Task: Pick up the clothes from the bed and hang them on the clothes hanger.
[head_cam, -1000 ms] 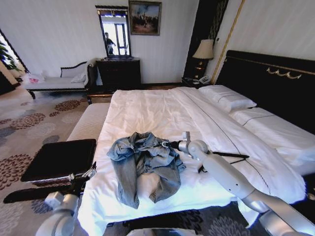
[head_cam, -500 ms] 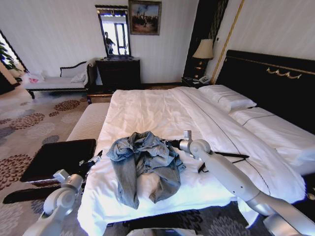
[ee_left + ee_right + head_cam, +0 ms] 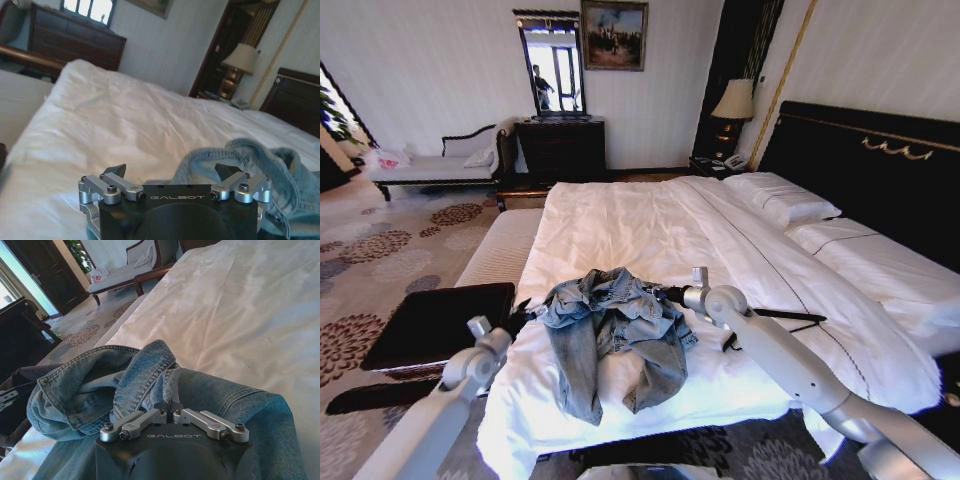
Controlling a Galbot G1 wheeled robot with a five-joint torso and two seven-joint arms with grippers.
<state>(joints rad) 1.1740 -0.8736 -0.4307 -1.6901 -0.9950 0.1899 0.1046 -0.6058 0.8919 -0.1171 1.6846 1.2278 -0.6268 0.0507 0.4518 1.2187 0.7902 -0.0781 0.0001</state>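
Since a second ago the left arm has swung across from beside the dark bench and forward to the bed's near-left edge, while the right arm has barely shifted. The bed (image 3: 650, 225), wide and white-sheeted, carries the denim jacket (image 3: 615, 335) crumpled near its foot, collar end toward the bed's far side and sleeves trailing toward the robot. The step in hand looks like the pick-up, with both arms closing on the garment from either side. The right gripper (image 3: 171, 407) sits on the jacket's far-right shoulder, its fingers drawn together on a fold of denim just by the collar. The left gripper (image 3: 172, 172) hovers just beside the jacket's left edge, jaws spread wide and nothing between them; one fingertip (image 3: 222, 170) is nearly at the cloth. The next move probably calls for the left gripper to ease in and pinch the opposite shoulder, so the jacket lifts evenly. A thin black bar (image 3: 785, 316) lies behind the right arm, possibly the hanger, though it is too hidden to say.
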